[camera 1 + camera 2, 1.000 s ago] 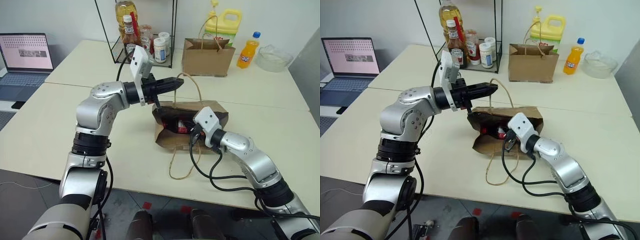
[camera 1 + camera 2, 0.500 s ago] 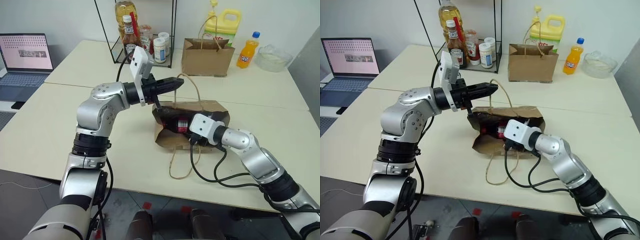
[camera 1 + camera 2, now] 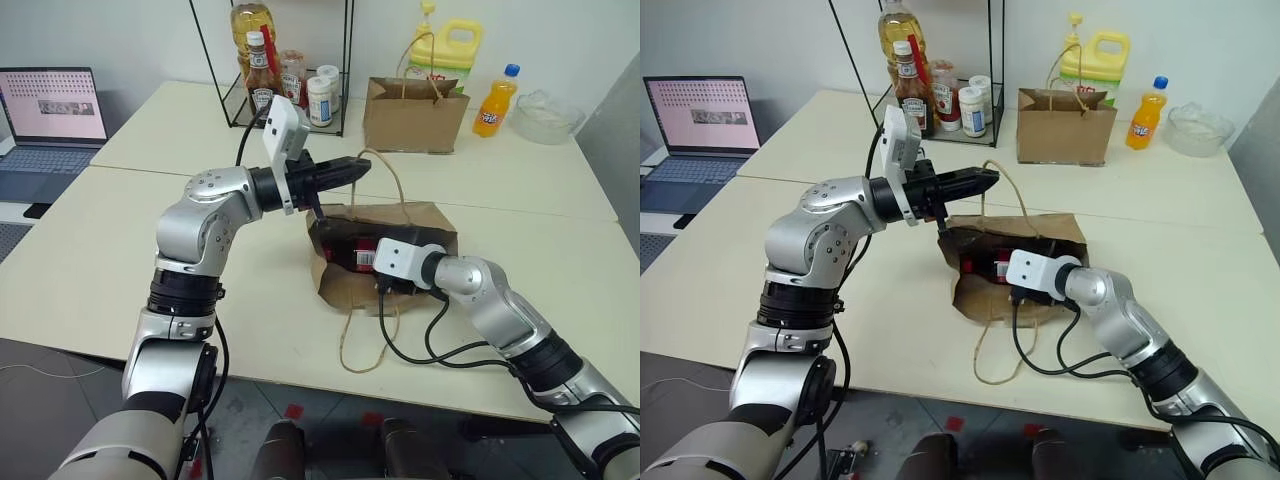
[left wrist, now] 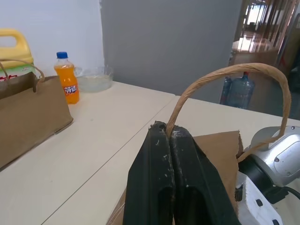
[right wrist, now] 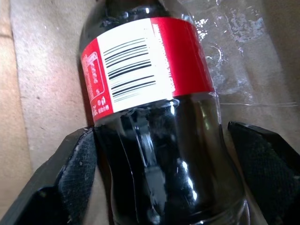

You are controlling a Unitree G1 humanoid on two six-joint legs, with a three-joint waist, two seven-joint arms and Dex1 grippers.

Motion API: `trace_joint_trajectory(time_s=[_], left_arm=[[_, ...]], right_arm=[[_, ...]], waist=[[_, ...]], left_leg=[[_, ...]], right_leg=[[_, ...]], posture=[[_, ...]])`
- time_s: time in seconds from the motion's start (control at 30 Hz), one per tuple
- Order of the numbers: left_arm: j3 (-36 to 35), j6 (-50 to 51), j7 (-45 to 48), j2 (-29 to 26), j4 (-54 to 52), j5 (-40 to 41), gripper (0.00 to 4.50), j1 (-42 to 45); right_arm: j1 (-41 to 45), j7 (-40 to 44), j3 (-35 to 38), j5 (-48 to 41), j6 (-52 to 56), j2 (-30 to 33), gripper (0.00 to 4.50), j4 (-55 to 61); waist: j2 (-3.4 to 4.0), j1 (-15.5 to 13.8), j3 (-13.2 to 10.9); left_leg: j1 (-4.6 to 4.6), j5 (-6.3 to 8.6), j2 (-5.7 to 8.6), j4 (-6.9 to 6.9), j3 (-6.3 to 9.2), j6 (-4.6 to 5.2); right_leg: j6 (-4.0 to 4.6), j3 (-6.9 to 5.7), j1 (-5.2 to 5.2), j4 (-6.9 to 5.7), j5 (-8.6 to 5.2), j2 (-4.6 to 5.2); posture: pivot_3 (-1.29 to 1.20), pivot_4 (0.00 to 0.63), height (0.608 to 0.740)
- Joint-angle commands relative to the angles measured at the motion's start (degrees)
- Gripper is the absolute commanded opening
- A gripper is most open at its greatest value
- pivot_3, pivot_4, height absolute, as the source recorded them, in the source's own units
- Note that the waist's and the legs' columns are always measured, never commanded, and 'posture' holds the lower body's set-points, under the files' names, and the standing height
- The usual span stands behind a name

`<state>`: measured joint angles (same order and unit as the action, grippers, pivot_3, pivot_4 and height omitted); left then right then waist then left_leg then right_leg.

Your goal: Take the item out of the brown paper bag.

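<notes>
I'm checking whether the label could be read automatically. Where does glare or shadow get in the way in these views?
Right wrist view: the cola bottle shows white highlights on its dark lower body, while the label's barcode stays legible. Left eye view: the brown paper bag shades its own mouth, so the bottle inside looks dark. Left wrist view: the orange soda bottle is evenly lit.

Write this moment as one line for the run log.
left gripper: shut on bag handle | right gripper: open around cola bottle | bottle inside brown paper bag
</notes>
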<state>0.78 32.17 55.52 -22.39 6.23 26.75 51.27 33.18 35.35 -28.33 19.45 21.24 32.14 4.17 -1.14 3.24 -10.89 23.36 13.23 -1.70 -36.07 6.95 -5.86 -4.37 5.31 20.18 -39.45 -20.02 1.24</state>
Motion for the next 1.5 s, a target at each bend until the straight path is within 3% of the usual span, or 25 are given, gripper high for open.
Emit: trace_joint_trajectory(time_s=[0.03, 0.1, 0.7, 0.9, 1.17, 1.37, 1.5], left_arm=[[-0.53, -0.85, -0.56, 0.10, -2.49, 0.67, 0.00, 0.21], [-0.53, -0.81, -0.61, 0.09, -2.63, 0.69, 0.00, 0.13], [0.53, -4.43, -3.23, -0.15, 1.48, -3.73, 0.00, 1.20], [0.29, -4.96, -4.18, 0.36, 3.25, -3.98, 0.00, 2.00], [0.51, -4.97, -3.91, 0.89, 3.53, -3.94, 0.00, 2.02], [0.46, -5.23, -3.13, 0.51, 4.43, -4.19, 0.00, 2.41], [0.65, -5.58, -2.89, 0.66, 4.89, -4.30, 0.00, 2.56]], right_arm=[[-0.45, 1.03, 1.20, 1.77, -1.55, 1.29, 3.60, 0.67], [-0.93, 0.80, 2.29, 1.60, -2.29, 1.32, 3.13, 1.65], [-6.14, 2.89, 14.53, -8.84, -13.25, 1.43, 3.12, 14.96], [-14.32, 8.33, 22.67, -17.39, -18.80, 6.63, 3.12, 20.24], [-23.57, 9.51, 32.58, -21.16, -30.69, 12.02, 3.12, 22.62], [-27.53, 2.57, 45.13, -22.54, -21.44, 10.58, 3.12, 19.78], [-26.93, 0.81, 45.93, -19.78, -10.60, 13.20, 3.12, 13.29]], waist=[[0.00, 0.00, 0.00], [0.00, 0.00, 0.00], [0.00, -0.05, 0.00], [0.00, -0.34, 0.00], [0.00, -0.29, 0.00], [0.00, -0.43, 0.00], [0.01, -0.52, 0.00]], left_leg=[[0.00, 0.00, 0.00, 0.00, 0.00, 0.00], [0.00, 0.00, 0.00, 0.00, 0.00, 0.00], [0.02, 0.00, 0.00, 0.03, 0.00, 0.00], [0.06, 0.01, 0.02, 0.04, 0.01, 0.01], [0.06, 0.04, 0.03, 0.03, -0.01, 0.08], [0.06, 0.03, 0.04, 0.00, -0.03, 0.05], [0.05, 0.01, 0.04, -0.01, -0.04, 0.02]], right_leg=[[0.00, 0.00, 0.00, 0.00, 0.00, 0.00], [0.00, -0.01, 0.00, 0.00, 0.00, 0.00], [0.00, 0.00, 0.03, 0.01, 0.00, 0.00], [0.00, -0.01, 0.02, 0.05, 0.00, 0.01], [0.00, 0.02, 0.01, 0.05, 0.00, 0.01], [0.00, 0.06, -0.02, 0.04, 0.00, 0.02], [0.00, 0.07, -0.03, 0.04, 0.00, 0.02]], posture=[[0.00, 0.150, 0.740], [0.00, 0.150, 0.740], [0.00, 0.150, 0.740], [0.00, 0.150, 0.740], [0.00, 0.150, 0.740], [0.00, 0.150, 0.740], [0.00, 0.150, 0.740]])
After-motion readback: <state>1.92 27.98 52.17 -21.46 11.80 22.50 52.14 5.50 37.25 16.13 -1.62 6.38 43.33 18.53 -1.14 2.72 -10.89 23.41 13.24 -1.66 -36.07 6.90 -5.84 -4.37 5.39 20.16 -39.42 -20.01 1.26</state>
